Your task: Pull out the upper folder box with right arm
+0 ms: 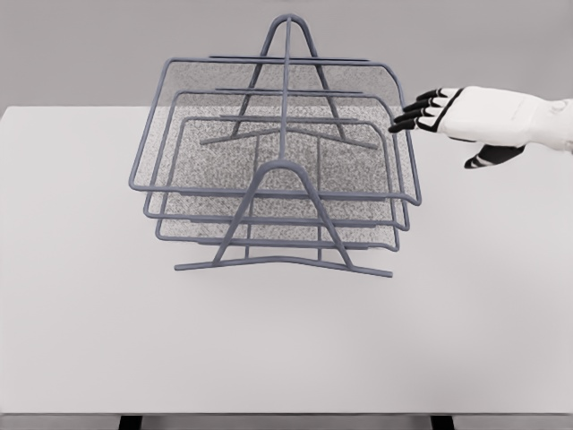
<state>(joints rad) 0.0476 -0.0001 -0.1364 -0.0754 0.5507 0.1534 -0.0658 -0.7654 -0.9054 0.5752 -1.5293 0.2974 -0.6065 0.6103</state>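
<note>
I have the right hand [428, 113] spread open, holding nothing, just right of the rack [277, 170]. The top tray [179, 116] sits fully in. If my fingers catch the wire frame instead, I'd expect the rack to slide.

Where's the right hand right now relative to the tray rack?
In the head view, the right hand is at the picture's right, fingers spread, fingertips just beside the upper tray's far right corner on the rack; whether they touch is unclear.
</note>
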